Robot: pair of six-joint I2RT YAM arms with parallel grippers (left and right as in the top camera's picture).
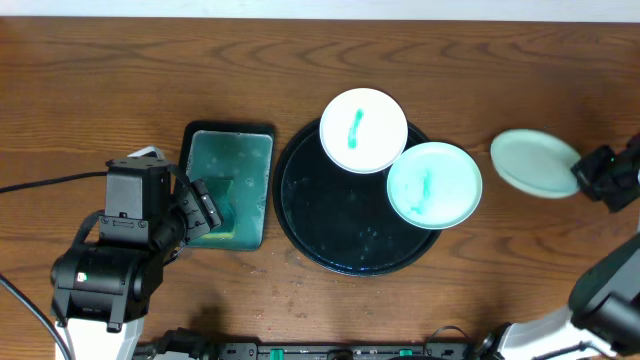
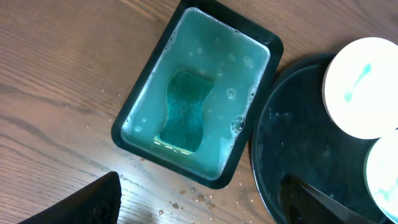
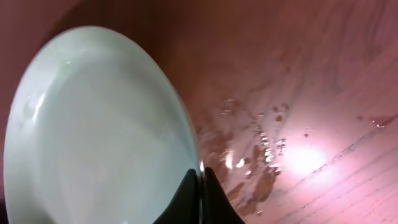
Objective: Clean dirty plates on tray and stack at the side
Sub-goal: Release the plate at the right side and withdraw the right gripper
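Plates (image 1: pixel 434 185) number three: two sit on the tray (image 1: pixel 340 220) at mid-worktop, and one is held off it toward the right edge.

1. Left gripper (image 1: pixel 205 205): positioned near the left edge, above the near end of the rectangular tray (image 1: pixel 196 140). In the left wrist view its fingers (image 2: pixel 93 202) stand wide apart and grasp nothing.
2. Rectangular tray: black, filled with teal-green liquid, and lying just left of the round tray. A sponge (image 2: pixel 183 112) lies submerged in the liquid. Droplets (image 2: pixel 186 200) dot the worktop (image 1: pixel 100 90) beside its near rim.
3. Tray: round, glossy black, wet on its bare surface.
4. Far plate (image 1: pixel 363 130): white with a teal-green smear at centre, overlapping the tray rim on the side facing the far edge.
5. Second plate (image 1: pixel 445 205): also smeared teal-green, overhanging the right rim of the tray and touching or just beside the far plate.
6. Plain plate (image 1: pixel 535 162): no smear visible, clear of the tray near the right edge. It is held tilted above the worktop.
7. Right gripper (image 1: pixel 590 172): clenched on the right rim of the plain plate, with both fingers (image 3: pixel 211 202) pressed together on the plate edge.
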